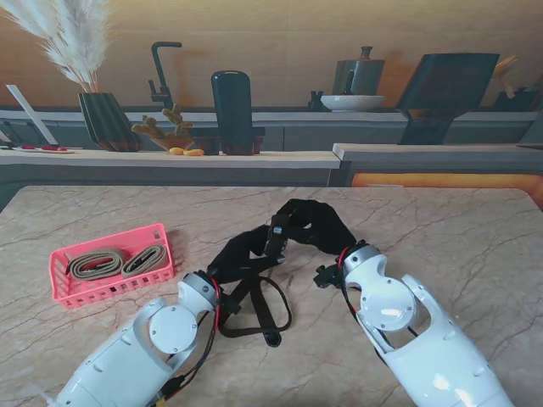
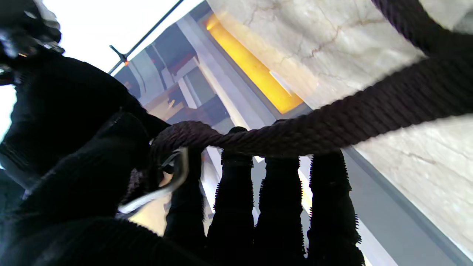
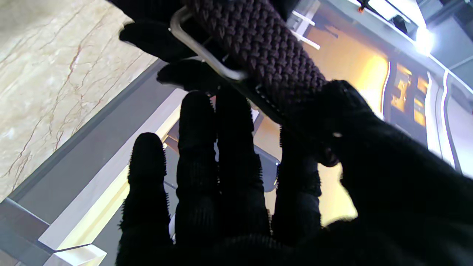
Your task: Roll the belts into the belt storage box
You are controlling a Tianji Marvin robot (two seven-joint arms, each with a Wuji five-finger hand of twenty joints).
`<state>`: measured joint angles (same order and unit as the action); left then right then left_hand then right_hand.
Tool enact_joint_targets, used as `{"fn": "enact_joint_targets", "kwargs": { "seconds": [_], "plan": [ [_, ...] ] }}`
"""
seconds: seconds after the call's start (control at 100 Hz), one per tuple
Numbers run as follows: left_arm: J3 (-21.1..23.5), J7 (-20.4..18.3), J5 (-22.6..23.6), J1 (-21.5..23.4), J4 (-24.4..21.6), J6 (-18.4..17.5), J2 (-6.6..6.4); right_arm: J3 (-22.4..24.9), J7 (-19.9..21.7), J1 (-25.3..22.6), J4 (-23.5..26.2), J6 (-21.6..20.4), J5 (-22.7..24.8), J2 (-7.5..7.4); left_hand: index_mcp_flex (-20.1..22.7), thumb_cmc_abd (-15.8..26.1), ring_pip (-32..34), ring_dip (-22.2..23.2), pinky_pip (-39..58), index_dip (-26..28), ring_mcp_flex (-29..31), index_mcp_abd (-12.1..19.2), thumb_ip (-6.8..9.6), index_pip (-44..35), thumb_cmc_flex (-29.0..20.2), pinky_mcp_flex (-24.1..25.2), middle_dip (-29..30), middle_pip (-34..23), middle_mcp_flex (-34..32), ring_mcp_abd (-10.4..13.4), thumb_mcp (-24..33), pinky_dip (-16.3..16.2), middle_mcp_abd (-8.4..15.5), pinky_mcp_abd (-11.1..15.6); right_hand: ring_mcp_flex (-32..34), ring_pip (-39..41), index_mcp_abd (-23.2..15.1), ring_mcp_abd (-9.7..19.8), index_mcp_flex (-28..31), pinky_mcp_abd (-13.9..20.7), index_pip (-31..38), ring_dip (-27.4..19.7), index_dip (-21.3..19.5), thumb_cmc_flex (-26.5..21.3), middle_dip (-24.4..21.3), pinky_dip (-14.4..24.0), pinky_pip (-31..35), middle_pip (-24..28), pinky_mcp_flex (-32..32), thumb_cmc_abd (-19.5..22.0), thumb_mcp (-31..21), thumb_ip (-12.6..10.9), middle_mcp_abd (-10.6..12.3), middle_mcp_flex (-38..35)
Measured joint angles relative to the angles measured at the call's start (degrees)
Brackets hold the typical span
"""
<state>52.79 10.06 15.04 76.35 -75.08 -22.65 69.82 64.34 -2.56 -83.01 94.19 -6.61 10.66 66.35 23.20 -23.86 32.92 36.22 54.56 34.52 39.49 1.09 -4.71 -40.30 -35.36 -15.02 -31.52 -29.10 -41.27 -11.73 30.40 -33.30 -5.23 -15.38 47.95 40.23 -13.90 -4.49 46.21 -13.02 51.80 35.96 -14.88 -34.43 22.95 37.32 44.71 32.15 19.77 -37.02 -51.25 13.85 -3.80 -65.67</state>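
A dark brown braided belt point(image 1: 241, 296) hangs between my two black-gloved hands over the middle of the marble table point(image 1: 441, 246). Its slack loops down onto the table nearer to me. My left hand point(image 1: 242, 254) is part open: the belt point(image 2: 332, 125) lies across the fingers point(image 2: 236, 207) with the metal buckle point(image 2: 173, 177) by the thumb. My right hand point(image 1: 316, 225) pinches the belt point(image 3: 266, 48) between thumb and forefinger beside the buckle point(image 3: 203, 55), its other fingers point(image 3: 196, 177) straight. The pink storage box point(image 1: 110, 290) sits to the left with two rolled belts point(image 1: 89, 265) inside.
Beyond the table's far edge runs a counter point(image 1: 254, 158) carrying a ribbed vase of pampas grass point(image 1: 106, 119), a tall dark bottle point(image 1: 232, 110), and a white bowl point(image 1: 352, 103). Bare marble lies to the right of my right arm point(image 1: 424, 339).
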Motion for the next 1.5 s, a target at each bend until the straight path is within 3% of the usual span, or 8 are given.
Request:
{"fn": "enact_joint_targets", "kwargs": {
  "seconds": [0.22, 0.29, 0.42, 0.68, 0.98, 1.24, 1.43, 1.5],
  "plan": [
    [2.16, 3.94, 5.52, 0.45, -0.14, -0.19, -0.50, 1.85, -1.63, -1.79, 3.71, 5.35, -5.14, 1.13, 0.27, -0.95, -2.29, -1.04, -1.86, 0.22, -0.77, -1.14, 0.01, 1.61, -1.46, -0.17, 1.22, 0.69, -0.58, 0.90, 2.52, 0.02, 0.01, 0.25, 1.13, 0.28, 1.93, 0.30, 0.62, -0.02, 0.15, 0.00, 0.57, -0.59, 0.50, -0.10, 1.90, 1.62, 0.66, -0.01, -0.01, 0.00, 0.35, -2.49],
    [2.26, 4.25, 5.64, 0.59, -0.17, -0.66, -0.61, 2.63, -1.66, -2.28, 5.09, 7.56, -8.12, 1.35, 3.03, -0.95, -1.41, -1.06, -1.86, 1.42, 1.90, -0.04, -1.09, -0.43, -6.43, -1.50, 1.24, -0.10, -4.03, 1.03, 1.80, 0.07, 0.05, 0.34, 1.22, 0.92, 2.52, 0.30, 0.66, -0.02, 0.55, 0.03, 0.57, -0.59, 0.50, -0.12, 2.65, 2.20, 0.71, -0.02, -0.01, 0.00, 0.29, -2.50],
    [2.42, 3.88, 5.05, 0.91, -0.53, -1.20, -0.76, 3.71, -1.66, -2.80, 6.77, 8.66, -8.50, 1.52, 5.93, -0.91, 0.77, -1.07, -0.23, 0.62, 5.02, 3.11, -1.09, -5.85, -14.49, -3.16, -4.02, 0.44, -8.76, 1.52, -4.53, 0.94, 1.62, 0.48, 1.24, 1.64, 2.86, 0.30, 0.74, -0.02, 0.62, 0.21, 0.57, -0.59, 0.50, -0.37, 3.64, 2.51, 0.76, -0.02, -0.01, 0.00, 0.29, -2.51],
    [2.11, 4.96, 5.70, 1.26, -1.18, -2.49, -0.77, 5.10, -1.22, -3.32, 9.72, 10.82, -9.37, 1.50, 9.80, 1.28, 3.36, -1.39, 1.82, -2.13, 8.63, 4.86, -1.09, -8.71, -19.67, -5.21, -5.20, 2.22, -14.54, 1.57, -7.20, 1.81, 2.16, 0.52, 1.24, 2.38, 3.48, 0.30, 1.24, -0.02, 0.62, 0.63, 1.32, -0.59, 0.50, -0.53, 4.68, 3.13, 0.79, -0.02, -0.02, 0.00, 0.22, -2.54],
    [3.54, 5.63, 6.37, 2.87, -3.08, -3.96, -0.72, 6.63, -2.74, -3.26, 11.99, 11.79, -6.95, 1.57, 10.39, 7.48, 4.57, -2.17, 2.67, -4.58, 9.74, 4.86, -1.06, -8.95, -23.38, -5.93, -1.96, 0.82, -15.28, 1.57, -13.28, 2.73, 1.15, 0.54, 1.26, 3.58, 3.60, 0.30, 1.25, -0.02, 0.62, 0.68, 1.33, -0.59, 0.43, -0.57, 5.60, 4.28, 0.89, -0.02, -0.02, 0.00, 0.25, -2.54],
    [4.64, 2.79, 7.79, 3.45, -3.95, -5.76, -1.54, 7.01, -4.40, -2.74, 12.49, 12.17, -5.27, 1.72, 10.39, 7.34, 4.54, -2.22, 2.69, -4.68, 9.74, 3.98, -1.06, -8.23, -23.93, -5.88, -0.55, 0.28, -15.24, 1.50, -16.76, 3.18, 0.71, 0.35, 1.26, 3.87, 3.61, 0.30, 1.26, -0.02, 1.13, 0.70, 1.33, -0.59, 0.43, -0.59, 5.93, 5.06, 0.94, -0.02, -0.02, 0.00, 0.32, -2.54],
    [4.69, 0.60, 6.32, 3.38, -3.95, -5.98, -2.15, 6.09, -4.62, -2.20, 11.69, 12.58, -7.42, 1.90, 12.72, 7.35, 5.68, -1.65, 2.69, -4.68, 10.41, 2.72, -1.06, -7.84, -23.86, -5.88, 1.25, -1.43, -15.41, 0.62, -19.79, 3.20, -0.01, -0.47, 1.26, 4.52, 3.61, 0.30, 1.26, -0.02, 1.31, 0.86, 1.33, -0.59, 0.43, -1.08, 6.36, 5.42, 0.94, -0.02, 0.02, 0.00, 0.34, -2.54],
    [4.64, -0.15, 5.86, 3.31, -3.93, -6.18, -2.33, 5.54, -4.91, -1.92, 11.01, 12.57, -7.68, 2.03, 12.78, 7.32, 5.71, -1.54, 2.68, -4.65, 10.41, 2.29, -1.06, -7.83, -21.37, -5.84, 1.28, -1.46, -15.41, 0.26, -21.86, 3.19, -0.06, -0.98, 1.26, 5.05, 3.61, 0.30, 1.26, -0.02, 1.35, 0.89, 1.33, -0.57, 0.43, -1.09, 6.58, 5.80, 0.94, -0.02, 0.04, 0.00, 0.35, -2.54]
  ]
}}
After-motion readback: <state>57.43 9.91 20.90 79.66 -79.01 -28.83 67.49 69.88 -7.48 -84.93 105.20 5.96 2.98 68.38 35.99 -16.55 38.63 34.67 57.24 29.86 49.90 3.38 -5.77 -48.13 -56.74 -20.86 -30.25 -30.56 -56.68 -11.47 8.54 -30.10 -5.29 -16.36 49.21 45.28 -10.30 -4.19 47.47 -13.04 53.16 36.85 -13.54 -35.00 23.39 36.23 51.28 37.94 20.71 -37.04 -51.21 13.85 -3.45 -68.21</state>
